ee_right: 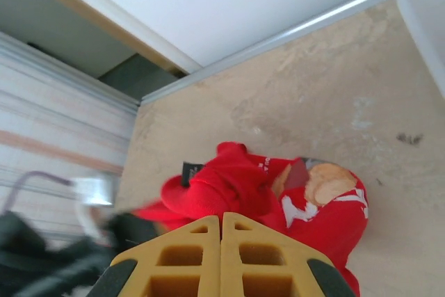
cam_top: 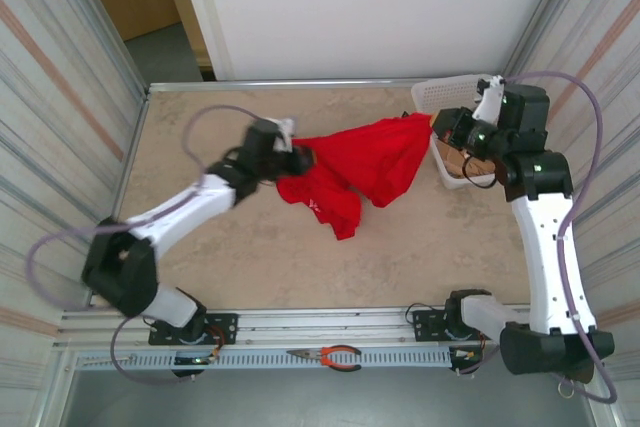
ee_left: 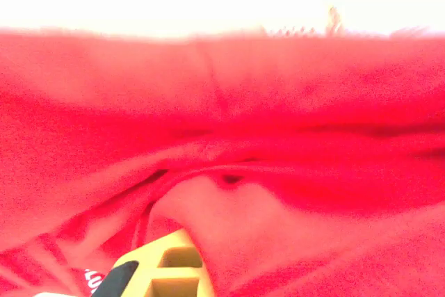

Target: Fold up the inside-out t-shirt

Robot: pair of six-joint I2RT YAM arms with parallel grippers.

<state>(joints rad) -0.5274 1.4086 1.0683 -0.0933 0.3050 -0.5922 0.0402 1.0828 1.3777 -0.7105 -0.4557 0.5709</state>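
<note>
Bright red soft cotton t-shirt point(cam_top: 372, 162) hangs stretched between both arms' ends: the left gripper point(cam_top: 300, 158) clamped on one bunched edge, the right gripper point(cam_top: 438, 127) pinching the opposite corner, over the beige stone-patterned table point(cam_top: 250, 257).

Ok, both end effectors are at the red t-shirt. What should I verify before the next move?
1. Left end effector gripping the t-shirt: ok, shut on its left edge.
2. Right end effector gripping: ok, fingers shut with red cloth at their tips.
3. T-shirt spread flat: not ok, it is bunched, with a lobe sagging toward the near side.
4. Hem and sleeves located: cannot tell, folds hide them.
5. Clearance from the white basket: cannot tell, it sits close beside the right end effector.
6. Room on the table to lay it down: ok, bare surface in front.
</note>
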